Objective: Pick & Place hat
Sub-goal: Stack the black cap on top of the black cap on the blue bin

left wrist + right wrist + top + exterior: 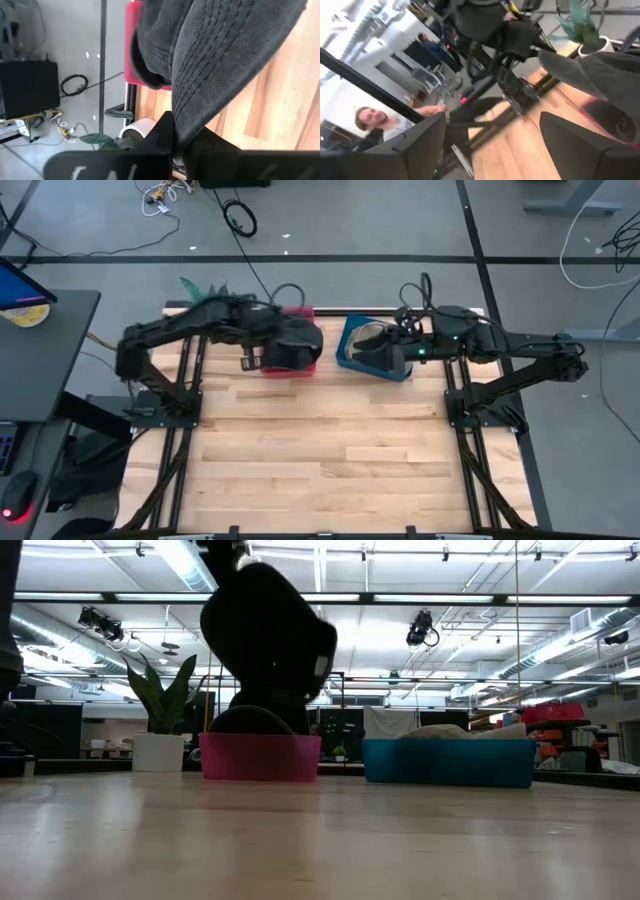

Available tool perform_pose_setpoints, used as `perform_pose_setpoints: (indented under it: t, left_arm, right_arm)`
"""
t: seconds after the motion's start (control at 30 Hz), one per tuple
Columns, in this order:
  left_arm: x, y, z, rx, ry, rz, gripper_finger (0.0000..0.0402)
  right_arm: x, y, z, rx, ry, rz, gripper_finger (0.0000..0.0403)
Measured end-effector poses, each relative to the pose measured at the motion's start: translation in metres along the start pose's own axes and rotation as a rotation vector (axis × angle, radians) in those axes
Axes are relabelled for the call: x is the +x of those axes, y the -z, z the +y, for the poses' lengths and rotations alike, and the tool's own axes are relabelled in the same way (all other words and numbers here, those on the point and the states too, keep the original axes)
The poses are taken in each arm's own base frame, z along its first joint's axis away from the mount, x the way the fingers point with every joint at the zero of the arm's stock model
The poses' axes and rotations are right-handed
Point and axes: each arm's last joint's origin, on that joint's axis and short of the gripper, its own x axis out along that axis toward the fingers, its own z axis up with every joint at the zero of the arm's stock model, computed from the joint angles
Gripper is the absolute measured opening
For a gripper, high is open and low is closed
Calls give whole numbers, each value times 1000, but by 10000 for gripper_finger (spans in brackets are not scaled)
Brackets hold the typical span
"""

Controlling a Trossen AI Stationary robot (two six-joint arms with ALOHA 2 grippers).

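At upper centre of the high view, the left gripper [262, 356] pinches a dark ribbed fabric hat [292, 343] above the pink rectangular bin [302, 367]. The right gripper [398, 345], fingers spread, hangs over the blue bin [347, 350].

- I count two arms of mine over the table [320, 450]: one at the left of the high view, one at the right.
- Two grippers: my left gripper [262, 355], centre-left of the frame, and my right gripper [392, 345], centre-right.
- Two bins at the table's far edge: one pink bin [260, 757], left of centre in the low view, and one blue bin [448, 762], right of centre.
- Two hats I can make out: one dark hat [220, 65] filling the upper right of the left wrist view, and another, light hat [372, 342] lying in the blue bin.
- One potted plant [160, 710], left in the low view.
- Two people [375, 125] in the right wrist view's left half.
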Motion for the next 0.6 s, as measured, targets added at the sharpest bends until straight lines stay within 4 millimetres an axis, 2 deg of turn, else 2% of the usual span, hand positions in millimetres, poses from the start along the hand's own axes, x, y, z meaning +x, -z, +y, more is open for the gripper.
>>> perform_pose_setpoints:
  t: [0.1, 0.2, 0.33, 0.5, 0.6]
  left_arm:
    - [20, -14, -5, 44, 4, 62, 11]
    - [30, -22, -10, 127, -43, 99, 11]
    - [27, -23, -12, 221, -141, 110, 11]
    - [7, -15, -8, 207, -174, 51, 11]
    - [2, -13, -8, 205, -177, 34, 11]
  right_arm:
    - [0, 3, -3, -18, 27, 36, 318]
    - [0, 7, -7, -21, 67, 79, 313]
    - [-1, 12, -12, -41, 115, 134, 309]
    - [-3, 17, -16, -49, 163, 186, 306]
    - [-3, 18, -17, -60, 169, 195, 306]
